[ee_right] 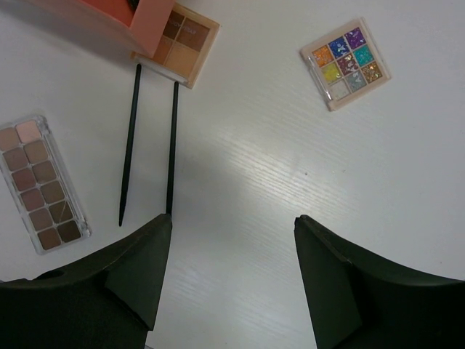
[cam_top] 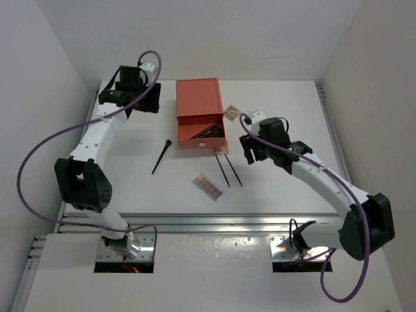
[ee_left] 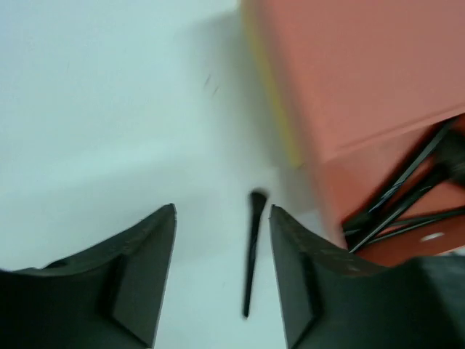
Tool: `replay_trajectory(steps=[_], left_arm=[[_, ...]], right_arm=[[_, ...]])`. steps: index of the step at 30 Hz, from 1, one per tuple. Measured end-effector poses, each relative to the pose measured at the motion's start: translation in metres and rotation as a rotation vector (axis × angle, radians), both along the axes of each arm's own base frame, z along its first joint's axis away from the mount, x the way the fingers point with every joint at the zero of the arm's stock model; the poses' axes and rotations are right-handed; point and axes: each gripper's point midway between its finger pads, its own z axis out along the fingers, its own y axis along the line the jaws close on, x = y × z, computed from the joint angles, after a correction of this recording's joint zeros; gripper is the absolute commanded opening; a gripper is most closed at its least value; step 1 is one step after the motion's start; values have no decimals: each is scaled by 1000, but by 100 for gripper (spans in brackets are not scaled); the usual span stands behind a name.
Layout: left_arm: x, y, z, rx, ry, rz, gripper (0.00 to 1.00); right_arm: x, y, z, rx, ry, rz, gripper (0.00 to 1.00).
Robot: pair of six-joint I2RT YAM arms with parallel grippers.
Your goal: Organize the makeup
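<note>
Left hand [ee_left: 221,218] hangs wide and empty at the far left, beside the orange-red drawer box [cam_top: 198,104]. A lone brush [ee_left: 253,247] lies on the counter [cam_top: 130,188] nearer in, framed between its fingers, probably its next pick. Right hand [ee_right: 232,225], also wide and empty, hovers right of the box by two thin pencils [ee_right: 131,145], the long pinkish palette [ee_right: 42,182], a brown square palette [ee_right: 185,47] tucked against the box corner and a colourful square palette [ee_right: 345,64] well apart. Dark sticks [cam_top: 207,133] already lie in the open drawer, so the loose pieces likely belong there.
</note>
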Motion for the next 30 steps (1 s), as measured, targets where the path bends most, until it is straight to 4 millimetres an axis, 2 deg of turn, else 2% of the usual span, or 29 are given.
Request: replay_trajectory(steps=[2,3,8,10,12,15,18,19,22,23,30], left_arm=[[-14,29,-29,2,72,70,67],[-22,36,-51,8,116,85,68],[-73,35,-173,84,413,43,73],[-88,34,-206,112,500,17,74],[-98,33,-224,129,544,2,74],[-99,35,-236,161,546,-6,71],[-95,38,-247,180,540,11,45],[-92,38,-247,180,530,12,31],[-87,37,-247,179,511,16,10],[-86,37,-247,180,508,14,0],[-84,43,-243,216,494,28,0]], right_arm=[[-1,0,-2,-1,5,0,69],[-2,0,-3,-1,8,0,69],[-4,0,-5,3,18,3,70],[-5,1,-5,5,23,4,70],[-5,0,-6,4,26,4,70],[-7,0,-6,2,32,3,70],[-8,-1,-7,2,36,1,70],[-8,-1,-7,1,38,1,70],[-8,-2,-7,-1,36,-1,70],[-8,-2,-6,-3,35,-3,70],[-8,-2,-13,-2,58,-19,68]])
